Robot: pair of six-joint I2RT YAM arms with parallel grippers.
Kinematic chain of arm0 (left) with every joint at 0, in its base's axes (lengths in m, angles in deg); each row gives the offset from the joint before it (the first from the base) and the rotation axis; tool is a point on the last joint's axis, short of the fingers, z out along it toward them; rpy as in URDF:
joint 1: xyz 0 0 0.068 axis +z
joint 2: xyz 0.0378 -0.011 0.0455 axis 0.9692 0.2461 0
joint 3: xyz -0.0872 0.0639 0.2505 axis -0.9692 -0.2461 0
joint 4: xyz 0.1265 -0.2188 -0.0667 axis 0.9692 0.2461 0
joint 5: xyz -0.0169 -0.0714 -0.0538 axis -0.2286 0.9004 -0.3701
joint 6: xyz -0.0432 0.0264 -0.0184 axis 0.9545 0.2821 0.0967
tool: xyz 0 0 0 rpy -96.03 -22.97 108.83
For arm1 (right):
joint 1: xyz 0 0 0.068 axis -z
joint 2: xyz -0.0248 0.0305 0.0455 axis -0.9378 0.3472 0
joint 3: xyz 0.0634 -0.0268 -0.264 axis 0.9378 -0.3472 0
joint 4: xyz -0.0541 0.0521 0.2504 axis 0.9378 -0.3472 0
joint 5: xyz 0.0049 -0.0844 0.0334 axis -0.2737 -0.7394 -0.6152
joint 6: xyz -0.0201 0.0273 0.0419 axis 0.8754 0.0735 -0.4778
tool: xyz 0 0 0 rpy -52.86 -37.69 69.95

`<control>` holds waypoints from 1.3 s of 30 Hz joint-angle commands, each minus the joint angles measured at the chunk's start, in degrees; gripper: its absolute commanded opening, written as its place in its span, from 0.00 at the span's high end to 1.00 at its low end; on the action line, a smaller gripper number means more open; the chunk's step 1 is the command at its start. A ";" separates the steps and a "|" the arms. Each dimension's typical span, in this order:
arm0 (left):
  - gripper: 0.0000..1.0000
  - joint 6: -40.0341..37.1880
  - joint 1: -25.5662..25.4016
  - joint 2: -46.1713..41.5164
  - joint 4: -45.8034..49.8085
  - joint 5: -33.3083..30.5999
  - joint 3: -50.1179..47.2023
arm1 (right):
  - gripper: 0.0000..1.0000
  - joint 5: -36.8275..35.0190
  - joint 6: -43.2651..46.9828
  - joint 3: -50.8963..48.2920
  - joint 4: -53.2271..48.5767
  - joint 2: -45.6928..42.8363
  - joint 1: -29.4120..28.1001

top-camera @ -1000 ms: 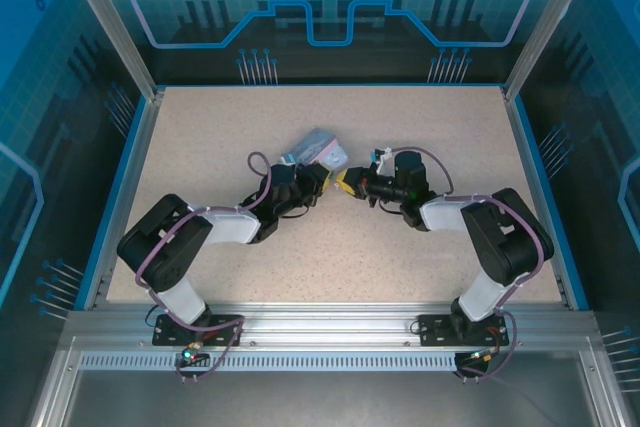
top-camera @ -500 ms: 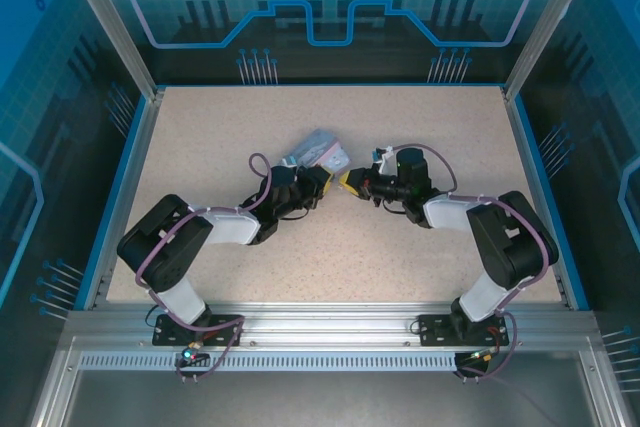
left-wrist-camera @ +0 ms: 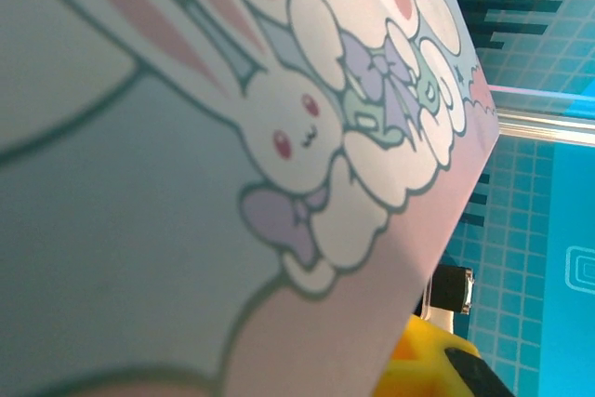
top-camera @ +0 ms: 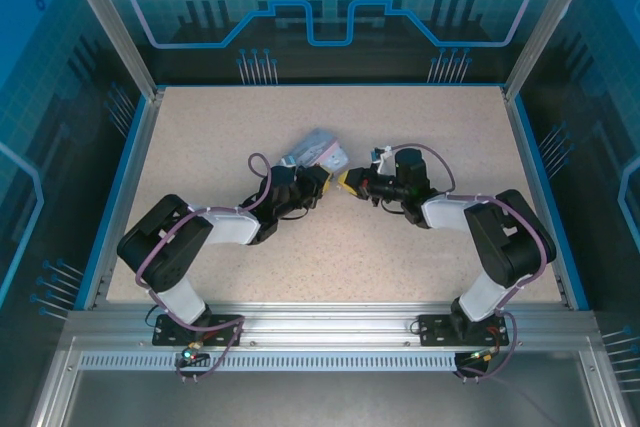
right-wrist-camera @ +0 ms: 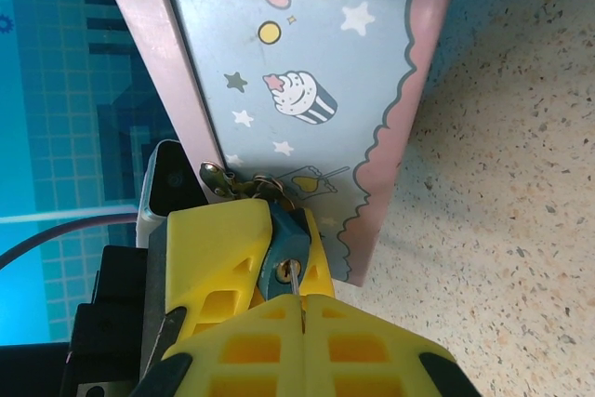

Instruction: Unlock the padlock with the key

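Top external view: a beige, speckled, matt worktop (top-camera: 220,137) lies inside a blue rim, with aluminium posts and blue-lit grid panels around it. The two black arms meet near the middle. The left tool (top-camera: 322,179) and the right tool (top-camera: 347,182) point at each other, almost touching, just below a pale blue-lilac rectangular tin (top-camera: 318,147) that sits tilted. Wide bare surface lies open toward the upper, left and right edges.

Left wrist view: the tin (left-wrist-camera: 186,183) fills the left and centre, a smooth printed face with a white cartoon rabbit and a pink border. A glossy yellow plastic tip (left-wrist-camera: 418,364) shows at the lower right; I cannot tell whose it is. Blue grid panels stand on the right.

Right wrist view: the tin (right-wrist-camera: 307,53), with stars and a cupcake, stands on its pink edge on the gritty worktop (right-wrist-camera: 502,165), which is open to the right. A brass hasp (right-wrist-camera: 231,183) juts from its lower left. Beneath it hangs the small dark teal metal padlock (right-wrist-camera: 282,246), clamped between the left tool's yellow fingers (right-wrist-camera: 218,248). The right tool (right-wrist-camera: 302,302) is pinched tight at the bottom centre on the thin silver-grey metal key (right-wrist-camera: 295,278), whose shaft reaches the padlock's underside.
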 commanded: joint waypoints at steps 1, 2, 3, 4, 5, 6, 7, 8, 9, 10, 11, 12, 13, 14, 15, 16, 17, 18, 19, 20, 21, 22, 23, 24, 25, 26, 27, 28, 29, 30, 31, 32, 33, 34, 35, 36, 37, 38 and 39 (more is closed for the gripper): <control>1.00 0.89 -3.21 0.61 -2.55 9.46 0.08 | 1.00 -1.36 1.98 3.62 2.15 0.05 -2.22; 1.00 0.91 -3.21 0.63 -2.67 9.47 0.06 | 1.00 -1.24 2.21 3.61 1.90 0.27 -1.99; 1.00 0.89 -3.23 0.54 -2.71 9.52 0.08 | 1.00 -1.09 2.13 3.54 2.24 0.64 -1.85; 1.00 0.87 -3.23 0.61 -2.74 9.62 0.08 | 1.00 -0.64 2.04 3.74 2.95 1.23 -1.85; 1.00 1.03 -3.23 0.61 -2.90 9.64 0.07 | 1.00 -0.08 2.53 3.94 3.36 1.67 -1.98; 1.00 1.15 -3.17 0.69 -3.26 9.72 -0.01 | 1.00 0.53 4.05 4.51 2.89 2.00 -2.11; 1.00 1.38 -3.23 0.76 -3.67 9.76 -0.07 | 1.00 0.64 5.44 4.69 1.50 1.92 -2.06; 1.00 1.65 -3.23 0.86 -4.13 9.90 -0.20 | 1.00 0.69 6.20 4.64 0.76 1.88 -1.96; 1.00 1.90 -3.18 0.85 -4.69 10.12 -0.33 | 1.00 0.95 6.55 4.43 0.90 2.00 -1.72; 1.00 2.14 -3.23 0.87 -5.33 10.25 -0.49 | 1.00 1.13 6.21 3.99 1.60 2.09 -1.30; 1.00 2.22 -3.20 0.87 -5.90 10.49 -0.68 | 1.00 1.26 5.50 3.55 2.67 2.25 -0.84; 1.00 2.27 -3.23 0.79 -6.44 10.83 -0.91 | 1.00 1.58 4.27 2.99 4.42 2.48 -0.39; 1.00 2.23 -3.11 0.78 -6.79 11.19 -0.97 | 1.00 1.95 2.97 2.63 5.99 2.66 -0.15; 1.00 2.07 -3.13 0.78 -7.23 11.71 -1.13 | 1.00 2.36 1.20 2.29 7.82 2.94 0.13; 1.00 1.92 -3.12 0.74 -7.53 12.12 -1.23 | 1.00 2.71 0.08 2.23 8.91 3.06 0.17; 1.00 1.86 -3.11 0.66 -7.66 12.28 -1.49 | 1.00 2.90 -0.83 2.09 9.47 2.89 0.11; 1.00 1.63 -3.10 0.48 -7.94 12.48 -1.65 | 1.00 2.85 -1.38 2.07 9.49 2.48 0.00; 1.00 1.44 -3.14 0.31 -7.99 12.63 -1.83 | 1.00 2.86 -1.56 2.10 9.08 2.01 -0.13; 1.00 1.20 -3.12 0.09 -7.92 12.84 -1.94 | 1.00 2.78 -1.55 2.02 8.41 1.37 -0.26; 1.00 1.06 -3.13 -0.14 -7.79 12.90 -2.09 | 1.00 2.70 -1.43 1.98 7.82 0.78 -0.38; 1.00 0.96 -3.14 -0.40 -7.77 13.03 -2.25 | 1.00 2.56 -1.18 1.86 7.22 0.08 -0.52; 1.00 0.88 -3.13 -0.66 -7.78 13.10 -2.38 | 1.00 2.47 -1.02 1.59 6.79 -0.62 -0.62; 1.00 0.86 -3.13 -0.92 -7.69 13.18 -2.51 | 1.00 2.35 -0.77 1.35 6.27 -1.34 -0.70; 1.00 0.86 -3.10 -1.10 -7.61 13.28 -2.60 | 1.00 2.22 -0.45 1.20 5.74 -1.86 -0.85; 1.00 0.97 -3.09 -1.24 -7.73 13.33 -2.64 | 1.00 2.06 0.15 0.99 4.98 -2.58 -0.94; 1.00 1.19 -3.13 -1.32 -7.97 13.50 -2.64 | 1.00 1.96 0.94 0.78 4.17 -3.13 -1.01; 1.00 1.42 -3.07 -1.33 -8.25 13.64 -2.56 | 1.00 1.94 1.60 0.54 3.77 -3.51 -1.03; 1.00 1.68 -3.09 -1.33 -8.54 13.86 -2.56 | 1.00 2.08 2.61 0.44 3.52 -3.74 -1.11; 1.00 1.95 -3.13 -1.33 -8.93 14.06 -2.55 | 1.00 2.33 3.53 0.32 3.17 -4.01 -1.15; 1.00 2.23 -3.13 -1.33 -9.21 14.27 -2.56 | 1.00 2.60 4.38 0.22 2.83 -4.12 -1.14; 1.00 2.46 -3.14 -1.41 -9.37 14.38 -2.56 | 1.00 2.86 5.20 0.11 2.53 -4.23 -1.17; 1.00 2.77 -3.09 -1.50 -9.62 14.55 -2.56 | 1.00 3.08 5.75 -0.03 2.10 -4.23 -1.14; 1.00 3.01 -3.14 -1.50 -9.78 14.72 -2.55 | 1.00 3.17 5.99 -0.21 2.06 -4.32 -1.17; 1.00 3.37 -3.07 -1.59 -10.10 14.83 -2.64 | 1.00 3.34 6.15 -0.48 2.19 -4.41 -1.08; 1.00 3.65 -3.09 -1.68 -10.39 14.93 -2.73 | 1.00 3.24 6.27 -0.77 2.03 -4.62 -1.15; 1.00 3.89 -3.11 -1.76 -10.50 15.05 -2.70 | 1.00 3.10 6.39 -0.99 1.85 -4.75 -1.14; 1.00 4.00 -3.09 -1.81 -10.50 15.09 -2.60 | 1.00 2.88 6.54 -1.21 1.57 -4.85 -1.07; 1.00 4.26 -3.01 -1.85 -10.67 15.17 -2.73 | 1.00 2.67 6.37 -1.55 1.60 -4.85 -1.01; 1.00 4.47 -3.03 -1.77 -10.86 15.21 -2.73 | 1.00 2.44 6.18 -1.75 1.86 -4.77 -1.05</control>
